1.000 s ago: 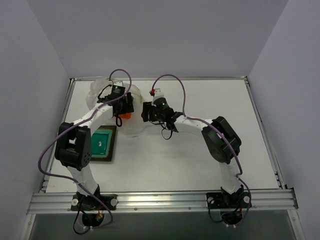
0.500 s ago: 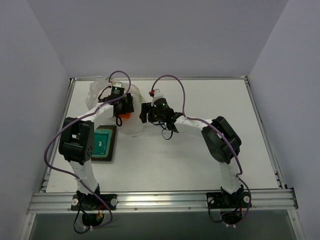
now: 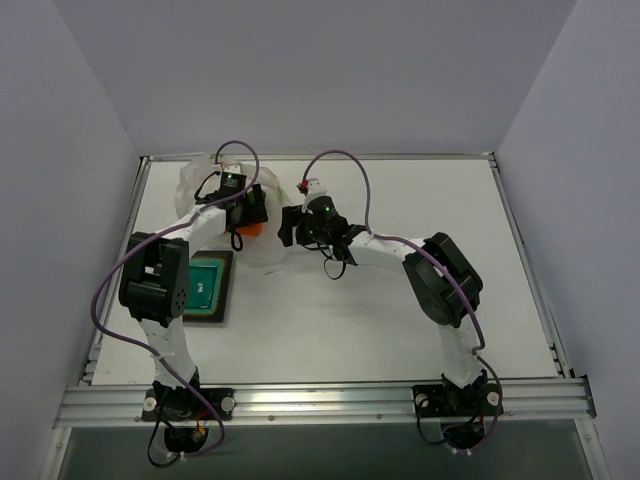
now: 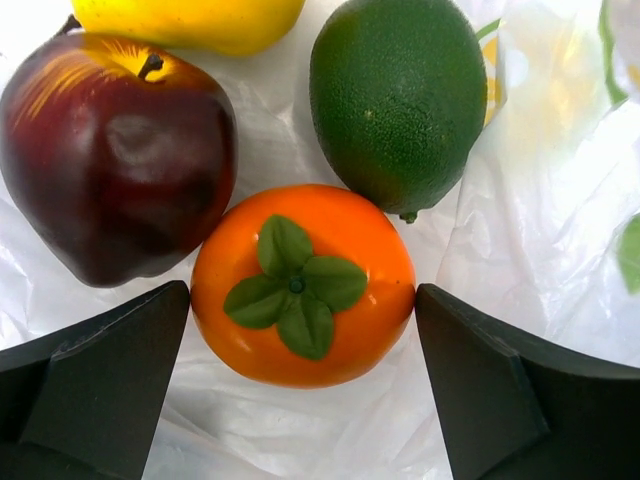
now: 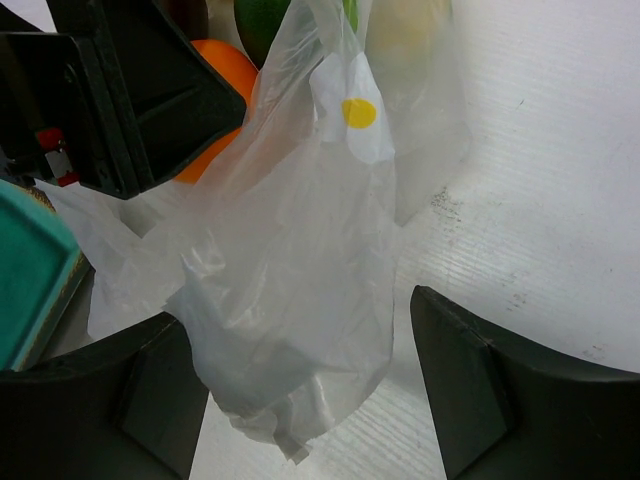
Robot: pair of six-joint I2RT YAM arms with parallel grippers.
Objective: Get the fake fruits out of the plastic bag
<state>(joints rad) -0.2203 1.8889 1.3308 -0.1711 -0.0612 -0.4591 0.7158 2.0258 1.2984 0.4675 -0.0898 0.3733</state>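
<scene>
The plastic bag (image 3: 268,252) lies crumpled at the far left of the table. In the left wrist view, four fake fruits rest on it (image 4: 530,200): an orange one with a green leaf cap (image 4: 340,220), a dark red apple (image 4: 115,160), a green one (image 4: 398,100) and a yellow one (image 4: 190,20). My left gripper (image 4: 302,300) is open, with one finger close to each side of the orange fruit. My right gripper (image 5: 297,308) is open, and a loose flap of the bag (image 5: 300,260) lies between its fingers. The orange fruit (image 5: 215,70) also shows in the right wrist view.
A green square tray with a dark rim (image 3: 205,287) lies on the table just near of the bag, beside the left arm. Its corner shows in the right wrist view (image 5: 30,270). The two grippers (image 3: 247,212) (image 3: 290,225) are close together over the bag.
The left arm's elbow has shifted slightly right while its gripper stayed over the orange fruit. The right gripper has edged slightly left toward the bag.
</scene>
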